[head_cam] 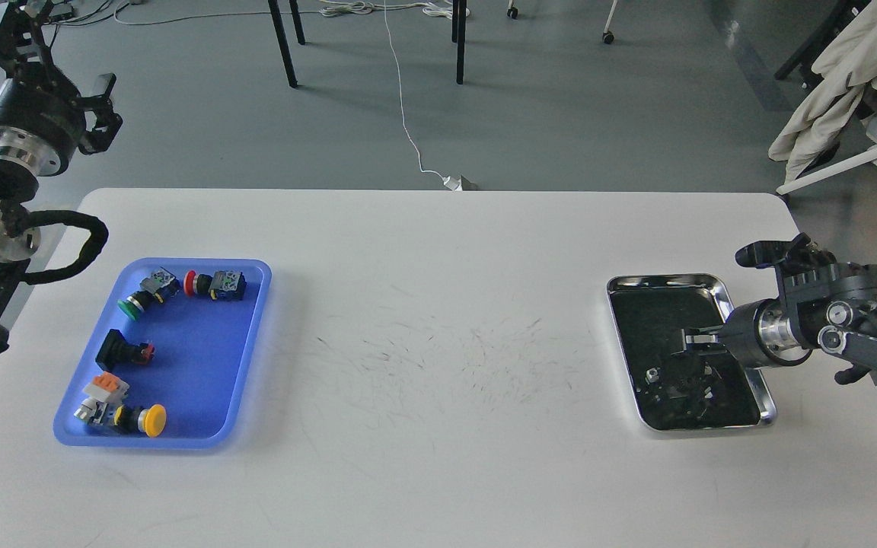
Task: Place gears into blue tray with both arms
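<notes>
Hovering high off the counter's (pixel 438 472) far-left corner, the left tool (pixel 96 106) is parked clear, fingers apart and empty. Below sits the blue tray (pixel 252 335), holding only push-button switches (pixel 151 420) along its left side and far edge, the rest free for drops. Wide bare counter follows. Far right, the right tool (pixel 693 341) dips into the steel tray (pixel 667 282) over the dark gears (pixel 686 380); its grip cannot be told.

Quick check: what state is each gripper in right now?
Left gripper: raised off the table, jaws apart, empty.
Right gripper: over the steel tray; jaws cannot be told.
</notes>
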Tool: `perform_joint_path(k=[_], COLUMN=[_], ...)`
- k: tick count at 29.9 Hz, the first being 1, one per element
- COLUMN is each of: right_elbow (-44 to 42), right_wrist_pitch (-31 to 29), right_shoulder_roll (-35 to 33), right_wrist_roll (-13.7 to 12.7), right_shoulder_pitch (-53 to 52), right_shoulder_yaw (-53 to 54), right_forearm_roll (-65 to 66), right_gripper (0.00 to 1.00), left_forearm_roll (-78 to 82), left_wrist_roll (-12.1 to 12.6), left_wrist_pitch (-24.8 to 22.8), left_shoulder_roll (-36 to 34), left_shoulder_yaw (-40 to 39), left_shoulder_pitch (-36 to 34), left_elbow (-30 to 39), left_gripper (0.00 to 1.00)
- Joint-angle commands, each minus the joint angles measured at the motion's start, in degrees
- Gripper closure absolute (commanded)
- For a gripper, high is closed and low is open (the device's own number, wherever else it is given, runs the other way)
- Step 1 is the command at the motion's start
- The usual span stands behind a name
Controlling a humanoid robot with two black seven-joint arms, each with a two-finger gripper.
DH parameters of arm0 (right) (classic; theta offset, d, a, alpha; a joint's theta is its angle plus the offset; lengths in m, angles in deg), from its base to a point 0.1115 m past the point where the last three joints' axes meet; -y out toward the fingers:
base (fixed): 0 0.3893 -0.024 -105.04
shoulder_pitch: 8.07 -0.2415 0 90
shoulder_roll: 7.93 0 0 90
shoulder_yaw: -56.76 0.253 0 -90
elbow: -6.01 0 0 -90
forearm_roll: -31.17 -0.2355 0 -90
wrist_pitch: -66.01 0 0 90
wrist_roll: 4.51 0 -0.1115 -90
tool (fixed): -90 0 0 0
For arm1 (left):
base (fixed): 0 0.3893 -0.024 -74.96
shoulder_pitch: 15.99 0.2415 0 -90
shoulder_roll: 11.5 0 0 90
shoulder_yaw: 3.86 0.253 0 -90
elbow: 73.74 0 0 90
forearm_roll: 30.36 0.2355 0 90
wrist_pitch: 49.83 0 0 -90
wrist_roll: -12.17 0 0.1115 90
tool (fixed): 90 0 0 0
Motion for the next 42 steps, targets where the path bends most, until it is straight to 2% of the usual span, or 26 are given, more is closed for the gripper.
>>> perform_joint_path(k=[1,3,8,15,21,29,31,32,33,34,35,42], right_elbow=[-0.4,-0.4,-0.2,0.6,5.0,9.1,9.2,9.4,9.4,9.4,9.5,9.7], right_wrist_pitch=[0.1,0.1,0.0,0.0,0.1,-0.1,-0.2,-0.4,-0.4,-0.3,-0.5,-2.7], right_shoulder_roll=[0.0,0.0,0.0,0.2,-0.5,-0.2,0.0,0.0,0.0,0.0,-0.2,-3.0], right_wrist_roll=[0.3,0.4,1.4,1.8,1.7,1.6,1.6,1.6,1.6,1.6,1.6,1.5], right_shoulder_pitch=[0.1,0.1,-0.2,-3.4,-9.9,-16.3,-16.4,-16.4,-16.4,-16.5,-16.5,-15.6], right_shoulder_yaw=[0.1,0.1,0.3,0.4,1.1,1.1,1.1,1.1,1.1,1.2,1.2,-1.1], right_forearm_roll=[0.0,0.0,0.0,-0.6,-1.4,-9.4,-9.4,-9.5,-9.5,-9.6,-9.7,-8.9], right_gripper=[0.59,0.75,0.98,0.98,0.98,0.97,0.88,0.79,0.64,0.3,0.06,0.04], left_forearm_roll=[0.0,0.0,0.0,0.0,0.0,0.0,0.0,0.0,0.0,0.0,0.0,0.0], left_wrist_roll=[0.0,0.0,0.0,0.0,0.0,0.0,0.0,0.0,0.0,0.0,0.0,0.0], left_wrist_pitch=[-0.1,-0.1,-0.1,0.0,0.0,0.0,0.0,0.0,0.0,0.0,0.0,0.0], left_shoulder_roll=[-0.1,-0.3,-0.3,-0.4,-0.4,-0.4,-0.4,-0.4,-0.4,-0.4,-0.4,-0.7], left_shoulder_yaw=[0.0,0.0,0.0,-0.1,-0.1,-0.1,-0.1,-0.2,-0.2,-0.2,-0.2,-0.2], left_shoulder_pitch=[0.0,0.1,0.0,0.0,0.0,-0.2,-0.3,-0.3,-0.3,-0.3,-0.3,-0.4], left_elbow=[0.0,-0.1,-0.1,0.0,-0.1,-0.1,-0.1,-0.1,-0.1,-0.1,-0.1,-0.1], left_gripper=[0.02,0.02,0.02,0.02,0.02,0.02,0.02,0.02,0.02,0.02,0.02,0.02])
